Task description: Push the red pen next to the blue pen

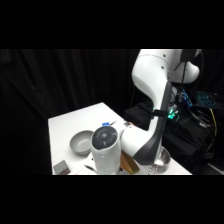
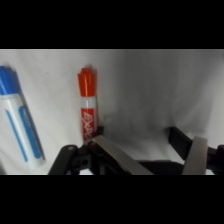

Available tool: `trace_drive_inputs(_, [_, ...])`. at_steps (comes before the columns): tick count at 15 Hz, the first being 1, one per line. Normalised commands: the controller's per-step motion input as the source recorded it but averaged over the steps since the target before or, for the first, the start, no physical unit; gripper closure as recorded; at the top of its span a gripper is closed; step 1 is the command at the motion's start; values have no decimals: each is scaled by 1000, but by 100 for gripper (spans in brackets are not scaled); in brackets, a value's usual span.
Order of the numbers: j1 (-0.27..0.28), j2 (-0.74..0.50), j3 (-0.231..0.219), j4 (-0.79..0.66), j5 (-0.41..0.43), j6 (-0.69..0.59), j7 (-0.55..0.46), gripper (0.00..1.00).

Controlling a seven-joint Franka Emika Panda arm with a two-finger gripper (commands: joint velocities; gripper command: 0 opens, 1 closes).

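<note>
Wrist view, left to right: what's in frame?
blue pen → red pen → left finger of the end effector → right finger. The pens lie apart on the white table.

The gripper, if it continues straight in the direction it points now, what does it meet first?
Most likely the bare white table: in the wrist view the open gripper points at empty surface. The red pen lies just beside one finger, the blue pen farther off. Depth is uncertain.
</note>
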Motion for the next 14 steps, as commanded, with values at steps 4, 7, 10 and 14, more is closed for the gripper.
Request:
trace_drive_inputs(4, [-128,-453,-71,-636,28,251,-192,0])
trace_drive_inputs(7, [-161,-633,49,-570,30,-4,-347,0])
trace_drive_inputs(10, [-205,-852,133,-570,50,-294,-437,0])
trace_drive_inputs(14, [-258,-780,144,-401,134,-461,-449,0])
